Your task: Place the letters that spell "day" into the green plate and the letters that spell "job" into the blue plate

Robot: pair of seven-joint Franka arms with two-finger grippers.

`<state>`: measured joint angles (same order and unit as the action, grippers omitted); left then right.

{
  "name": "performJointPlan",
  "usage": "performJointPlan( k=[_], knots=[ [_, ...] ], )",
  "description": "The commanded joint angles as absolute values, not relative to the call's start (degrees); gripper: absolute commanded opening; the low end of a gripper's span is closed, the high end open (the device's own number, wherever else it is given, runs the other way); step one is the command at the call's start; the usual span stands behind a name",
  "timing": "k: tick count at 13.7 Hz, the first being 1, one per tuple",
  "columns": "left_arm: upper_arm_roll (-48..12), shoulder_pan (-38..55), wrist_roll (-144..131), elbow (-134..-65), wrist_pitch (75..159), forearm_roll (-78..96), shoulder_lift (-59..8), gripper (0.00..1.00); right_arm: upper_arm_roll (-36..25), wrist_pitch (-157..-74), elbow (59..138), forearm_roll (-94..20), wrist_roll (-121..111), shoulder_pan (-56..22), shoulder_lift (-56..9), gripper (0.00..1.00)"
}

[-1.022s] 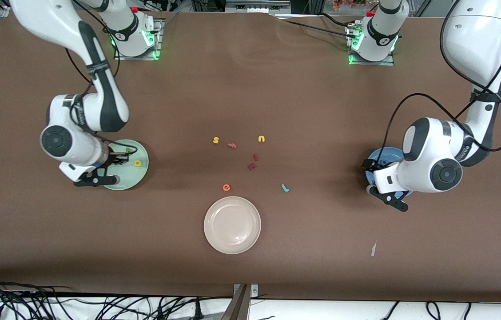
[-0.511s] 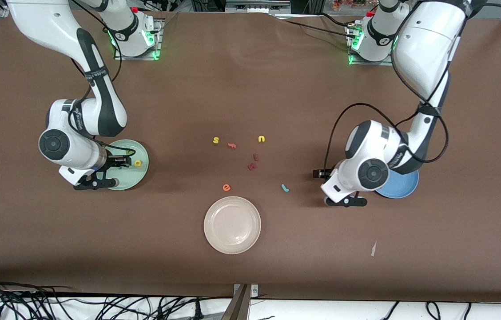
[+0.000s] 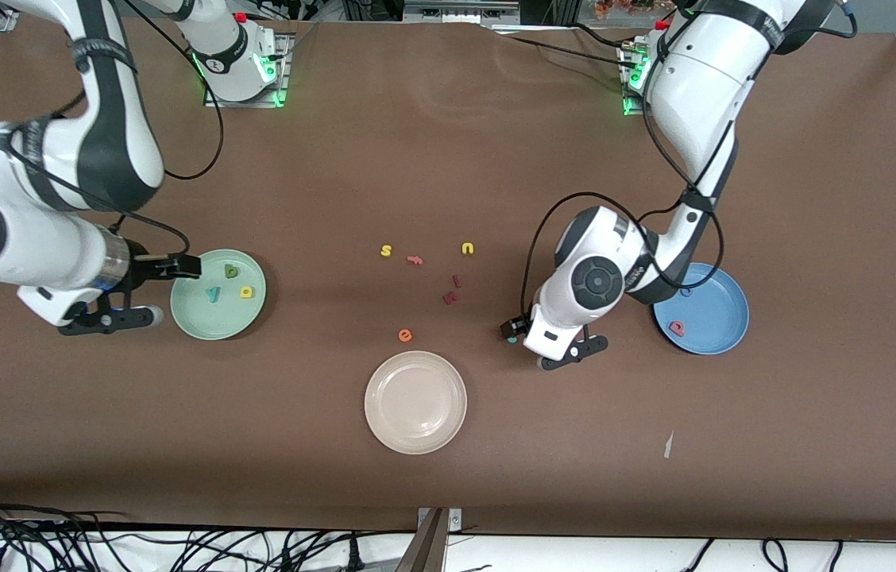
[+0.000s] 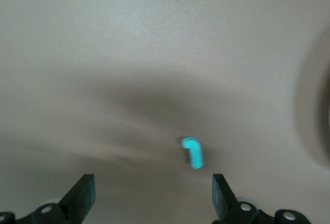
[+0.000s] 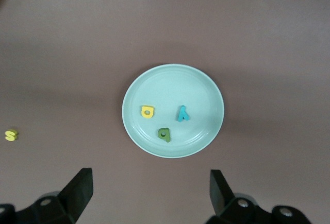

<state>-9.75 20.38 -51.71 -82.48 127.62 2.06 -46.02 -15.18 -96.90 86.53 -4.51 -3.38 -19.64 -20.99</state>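
Sitting in the green plate (image 3: 202,322), at the right arm's end of the table: yellow "a" (image 3: 246,292), dark green "d" (image 3: 231,272) and teal "y" (image 3: 214,295). Hanging over that plate's rim: right gripper (image 3: 186,266), fingers spread wide, holding nothing. Lying in the blue plate (image 3: 714,306), at the left arm's end: pink-red "b" (image 3: 677,326). Lying on the bare table, low in the middle of the left wrist view: teal "j" (image 4: 193,152). Hanging right over it: left gripper (image 4: 152,183), fingers spread wide, holding nothing. Sitting low in the middle of the front view: cream-white plate (image 3: 384,429).
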Motion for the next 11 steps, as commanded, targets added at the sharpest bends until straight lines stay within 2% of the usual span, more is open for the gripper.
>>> performJointPlan(
  k=[1, 3, 6, 8, 11],
  knots=[
    [-8.44, 22.75, -60.35, -77.28, 129.02, 2.64, -49.99, 1.00, -12.15, -95.10, 85.78, -4.93, -5.10, -15.23, -16.19, 1.00],
    [-4.94, 26.00, -65.72, -74.19, 129.02, 2.64, -52.64, 1.00, -4.00, -95.45, 87.96, -4.05, -4.75, -8.21, -12.59, 1.00],
    [-2.37, 28.30, -66.09, -73.83, 129.02, 2.64, -53.52, 0.93, 4.90, -104.56, 98.66, 1.58, -4.31, -1.34, -6.87, 1.00],
    [-2.37, 28.48, -66.18, -73.83, 129.02, 2.64, -53.61, 0.86, 5.89, -107.75, 102.91, 0.97, -3.43, -0.44, -4.49, 1.00],
    [-2.37, 29.18, -66.80, -73.74, 129.11, 2.64, -54.49, 0.74, 5.19, -106.00, 101.69, -0.18, -3.96, -0.26, -2.65, 1.00]
  ],
)
